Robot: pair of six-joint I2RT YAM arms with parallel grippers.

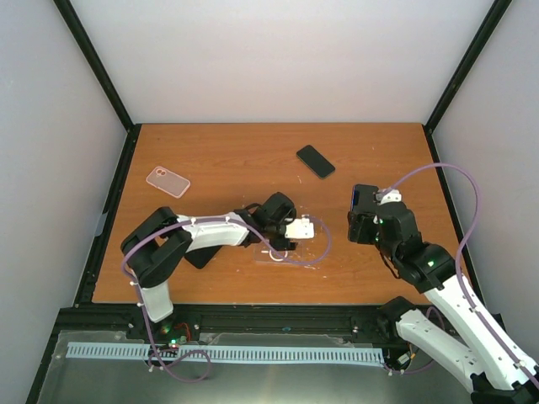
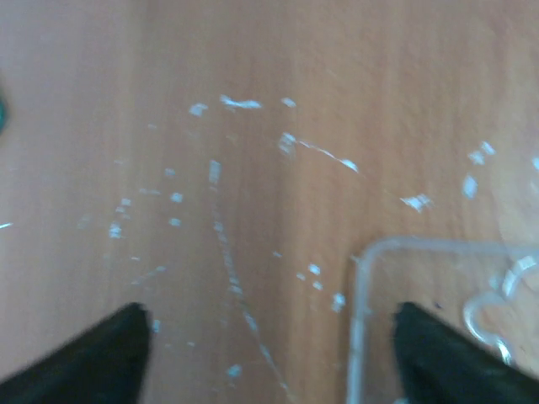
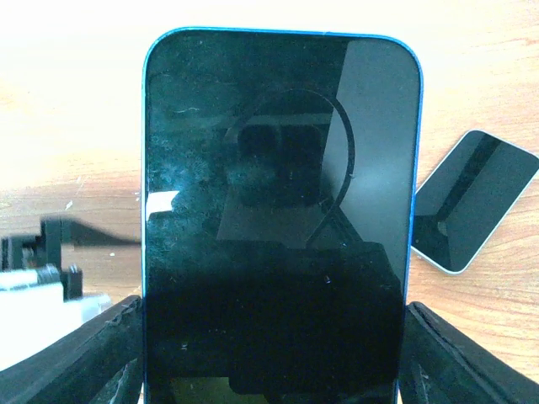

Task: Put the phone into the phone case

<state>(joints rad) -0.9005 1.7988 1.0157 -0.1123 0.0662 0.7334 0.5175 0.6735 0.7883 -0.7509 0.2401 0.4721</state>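
A clear phone case [image 1: 271, 253] lies flat on the wooden table near the middle; its rounded corner shows in the left wrist view [image 2: 370, 252]. My left gripper [image 1: 295, 238] hangs low over it, open [image 2: 269, 358], with the case's left edge between the fingers and the right finger [image 2: 446, 362] over the case's inside. My right gripper [image 1: 364, 220] is shut on a blue-edged phone [image 3: 278, 210] with a dark screen, held upright above the table to the right of the case; the phone also shows in the top view [image 1: 363, 200].
A second black phone [image 1: 316, 161] lies at the back of the table, also in the right wrist view [image 3: 472, 202]. A pink phone case [image 1: 168, 181] lies at the left. Black frame posts stand round the table's edges.
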